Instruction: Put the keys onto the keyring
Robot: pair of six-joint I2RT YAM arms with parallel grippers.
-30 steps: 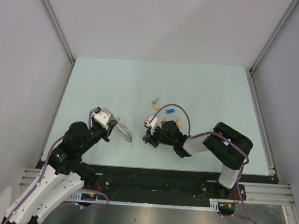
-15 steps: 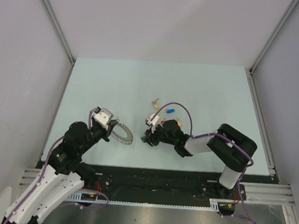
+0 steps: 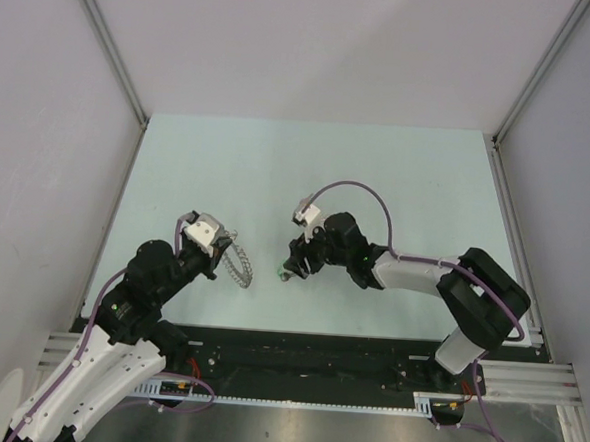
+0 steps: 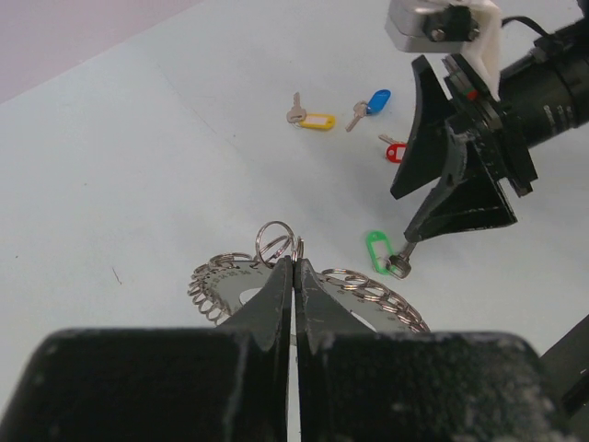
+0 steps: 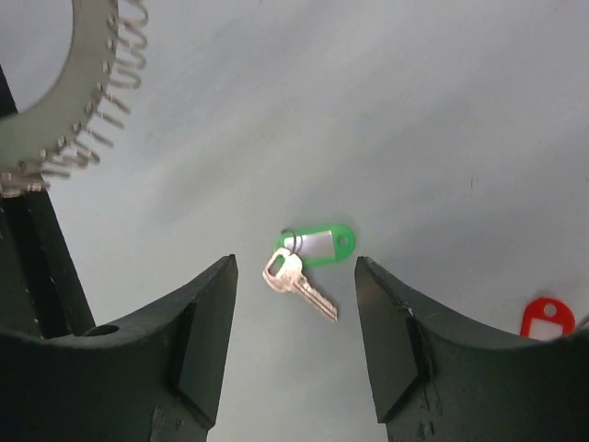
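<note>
**Light, slippery keys and a stiff ring: where I take hold**

My left end effector (image 4: 294, 276) is clenched on the keyring (image 4: 354, 284), pinching one edge of it well above the table (image 3: 278, 170). The rest of the ring hangs to both sides. I judge it stiff and hoop-like, so it will keep its shape and swing as a whole. One small loop stands up just beside my fingers, and that looks the likeliest place to thread a key.

My right end effector (image 5: 294, 274) is released, its jaws spread to either side of the green-tagged key (image 5: 302, 281), which lies flat on the table close to the ring. The key looks tiny, thin, hard and nearly weightless, and I expect it to skid on the smooth surface. The oval plastic tag is thicker, so I judge it the better hold.

The yellow-tagged key (image 4: 317, 121), blue-tagged key (image 4: 377, 99) and red-tagged key (image 4: 396, 152) lie further out, apart from the ring.
</note>
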